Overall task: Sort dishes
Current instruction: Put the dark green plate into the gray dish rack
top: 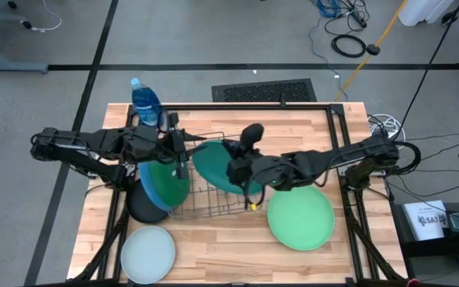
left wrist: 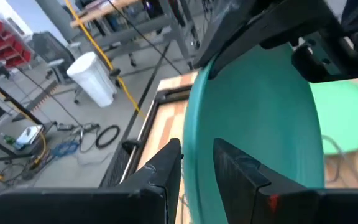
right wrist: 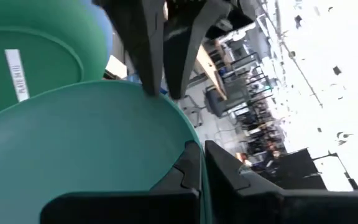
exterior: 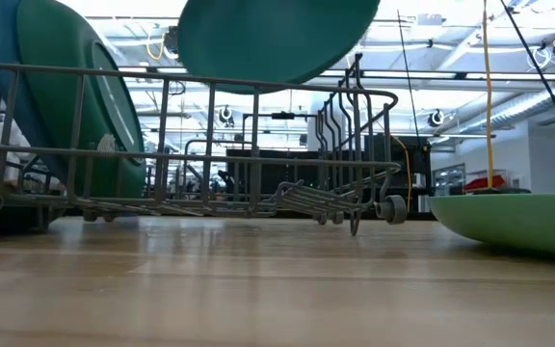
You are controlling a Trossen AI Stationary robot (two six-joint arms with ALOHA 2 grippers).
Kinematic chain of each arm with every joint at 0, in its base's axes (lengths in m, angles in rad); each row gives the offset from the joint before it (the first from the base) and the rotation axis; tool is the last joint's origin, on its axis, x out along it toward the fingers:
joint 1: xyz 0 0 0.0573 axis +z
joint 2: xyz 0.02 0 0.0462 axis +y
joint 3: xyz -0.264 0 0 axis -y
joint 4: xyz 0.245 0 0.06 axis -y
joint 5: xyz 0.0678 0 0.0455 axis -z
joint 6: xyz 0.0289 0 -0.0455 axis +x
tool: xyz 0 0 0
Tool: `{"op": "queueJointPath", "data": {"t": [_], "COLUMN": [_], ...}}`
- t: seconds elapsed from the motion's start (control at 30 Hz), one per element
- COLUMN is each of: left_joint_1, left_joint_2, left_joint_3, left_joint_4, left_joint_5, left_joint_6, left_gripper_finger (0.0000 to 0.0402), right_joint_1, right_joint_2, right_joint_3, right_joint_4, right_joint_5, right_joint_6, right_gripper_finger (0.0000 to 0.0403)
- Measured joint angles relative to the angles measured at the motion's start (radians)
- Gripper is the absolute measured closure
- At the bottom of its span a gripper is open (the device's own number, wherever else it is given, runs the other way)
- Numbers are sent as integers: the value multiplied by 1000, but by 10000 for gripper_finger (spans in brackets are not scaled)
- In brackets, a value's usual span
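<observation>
Nearest the lens in the right wrist view, the right gripper (right wrist: 201, 147) was closed on the rim of the teal plate (right wrist: 92, 143), fingers shut with the edge pinched between them. At the plate's far rim, upper centre, sat the left gripper (right wrist: 161, 91). A green plate (right wrist: 39, 37) at upper left bore a white strip label (right wrist: 17, 74); its print was too small to read.

In the left wrist view that gripper met the teal rim at lower centre; whether it had hold, I cannot tell.

From above, the teal plate hung mid-frame over the wire rack (top: 209, 206). A blue plate (top: 151, 193) and the green one stood on edge at the rack's left end. Left of the rack lay a black plate (top: 136, 209), at lower left a pale plate (top: 148, 253), and at lower right a light green plate (top: 300, 217), all on the table (top: 221, 259). A soap bottle (top: 145, 100) stood at upper left.

At table level the teal plate floated above the wires, touching none.

By my reading two were racked, one was in transit and three remained.
</observation>
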Motion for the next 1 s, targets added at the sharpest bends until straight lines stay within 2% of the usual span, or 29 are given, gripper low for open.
{"op": "queueJointPath", "data": {"t": [0.17,0.37,0.53,0.77,1.0], "left_joint_1": [17,51,66,72,66], "left_joint_2": [27,55,57,47,44], "left_joint_3": [0,0,0,0,0], "left_joint_4": [-46,-75,-75,-108,-125], "left_joint_5": [-13,-78,-107,-221,-231], "left_joint_6": [0,38,140,358,591], "left_gripper_finger": [305,312,381,395,396], "right_joint_1": [-3,-3,-2,3,28], "right_joint_2": [37,42,42,40,27], "right_joint_3": [0,0,0,1,2], "right_joint_4": [87,127,128,57,-92], "right_joint_5": [-2,2,6,-43,-135], "right_joint_6": [-61,-67,-53,65,232], "right_gripper_finger": [402,402,393,317,226]}}
